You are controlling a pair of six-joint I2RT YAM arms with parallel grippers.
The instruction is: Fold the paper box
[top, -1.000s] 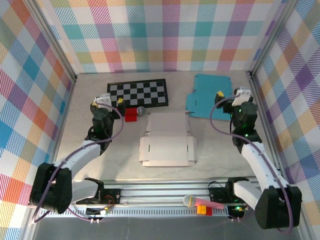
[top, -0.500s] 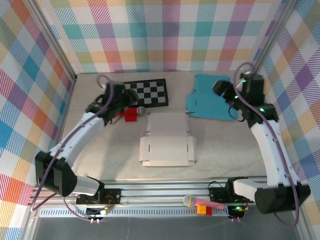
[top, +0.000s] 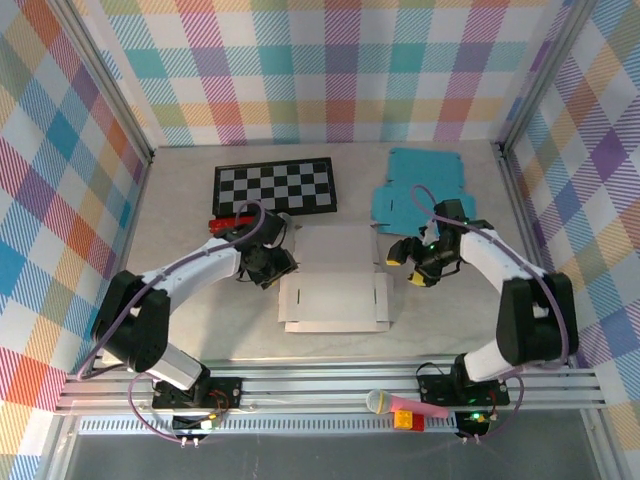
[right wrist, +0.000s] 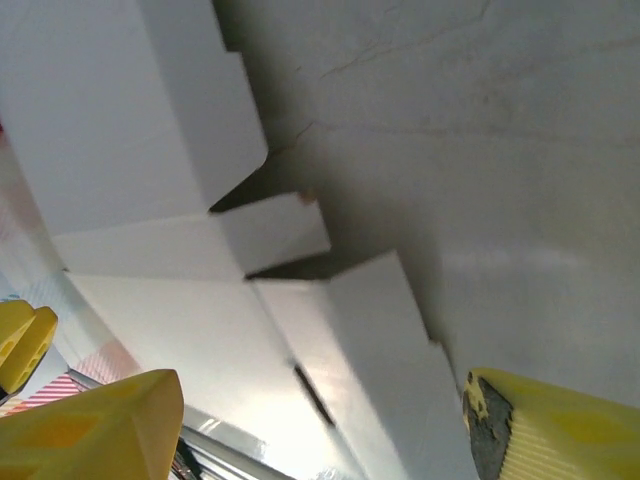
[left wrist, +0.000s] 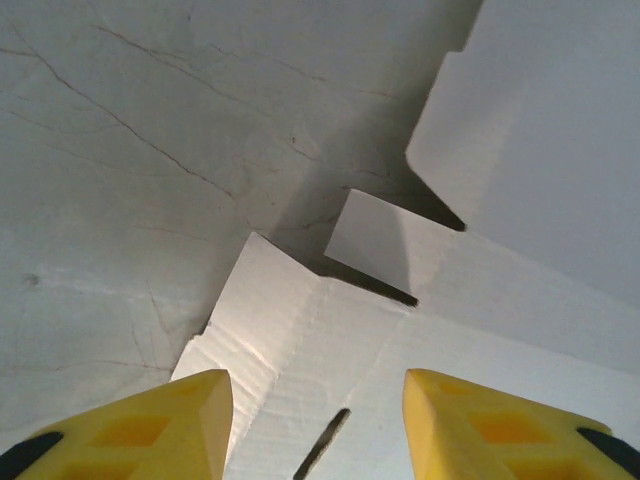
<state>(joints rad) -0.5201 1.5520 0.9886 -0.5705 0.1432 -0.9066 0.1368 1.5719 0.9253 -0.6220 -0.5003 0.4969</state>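
The paper box (top: pixel 335 280) is a flat white cardboard cutout lying in the middle of the table. My left gripper (top: pixel 276 266) hangs low over its upper left corner. In the left wrist view, the left gripper (left wrist: pixel 315 430) is open, and the box's side flap (left wrist: pixel 300 340) with a dark slot (left wrist: pixel 322 455) lies below its yellow fingers (left wrist: pixel 150 430). My right gripper (top: pixel 404 255) is at the box's upper right corner. In the right wrist view, the right gripper (right wrist: pixel 320 430) is open wide over the right side flap (right wrist: pixel 370 340). Neither gripper holds anything.
A black-and-white checkerboard (top: pixel 274 186) lies at the back left, and a flat teal box cutout (top: pixel 420 198) at the back right. A red block (top: pixel 232 220) peeks out behind my left arm. A microphone (top: pixel 382 402) rests on the front rail.
Both arms have swung in from the outer sides of the table to the white box's left and right corners. Both pairs of jaws have narrowed, the left more than the right.
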